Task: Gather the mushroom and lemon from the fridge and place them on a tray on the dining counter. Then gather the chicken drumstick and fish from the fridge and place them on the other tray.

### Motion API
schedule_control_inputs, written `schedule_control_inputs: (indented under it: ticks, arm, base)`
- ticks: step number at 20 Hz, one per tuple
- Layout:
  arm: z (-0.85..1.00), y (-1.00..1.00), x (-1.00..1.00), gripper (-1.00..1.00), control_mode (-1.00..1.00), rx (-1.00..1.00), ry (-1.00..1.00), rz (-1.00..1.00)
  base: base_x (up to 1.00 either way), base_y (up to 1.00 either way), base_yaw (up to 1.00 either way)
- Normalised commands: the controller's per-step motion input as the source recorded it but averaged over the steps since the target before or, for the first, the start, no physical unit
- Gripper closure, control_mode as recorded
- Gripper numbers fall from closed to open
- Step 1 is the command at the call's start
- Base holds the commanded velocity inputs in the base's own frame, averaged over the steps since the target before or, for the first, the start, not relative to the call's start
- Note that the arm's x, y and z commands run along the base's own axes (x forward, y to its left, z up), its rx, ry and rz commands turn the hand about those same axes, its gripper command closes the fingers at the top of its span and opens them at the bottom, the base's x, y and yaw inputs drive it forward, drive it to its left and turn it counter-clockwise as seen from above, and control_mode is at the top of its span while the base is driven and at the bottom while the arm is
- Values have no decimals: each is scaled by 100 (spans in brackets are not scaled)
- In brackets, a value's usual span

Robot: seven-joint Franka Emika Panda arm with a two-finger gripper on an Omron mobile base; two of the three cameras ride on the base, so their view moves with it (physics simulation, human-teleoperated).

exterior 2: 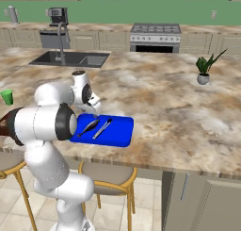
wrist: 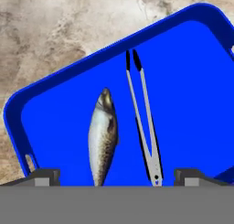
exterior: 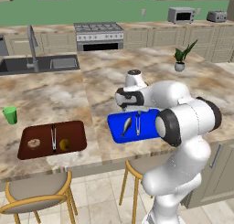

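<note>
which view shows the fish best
The hand view: the fish lies large and unobstructed on the blue tray, beside the tongs. Both base views show it small; in the right one the arm partly crowds it.

White arm (exterior: 183, 127), rounded segs, dark joint rings, glossy

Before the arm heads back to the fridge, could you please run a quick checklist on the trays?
1. Fish lies flat inside the blue tray: ok.
2. Gripper open, holding nothing: ok.
3. Fish lies apart from the tongs: ok.
4. Mushroom and lemon on the brown tray: ok.
5. Chicken drumstick on the blue tray: not ok, not there yet.
</note>
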Motion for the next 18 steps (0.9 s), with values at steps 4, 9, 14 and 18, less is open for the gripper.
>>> schedule_control_inputs:
  ticks: [4, 9, 14, 18]
  arm:
    - [34, -9, -84, -100, -100, 0, -9, 8]
    - [32, -8, -89, -100, -100, 0, -8, 10]
    - [32, -4, -93, -100, -100, 0, -8, 10]
    - [24, -5, -99, -100, -100, 0, -11, 9]
  base:
    - [0, 0, 0]
    - [0, 0, 0]
    - [0, 0, 0]
    - [0, 0, 0]
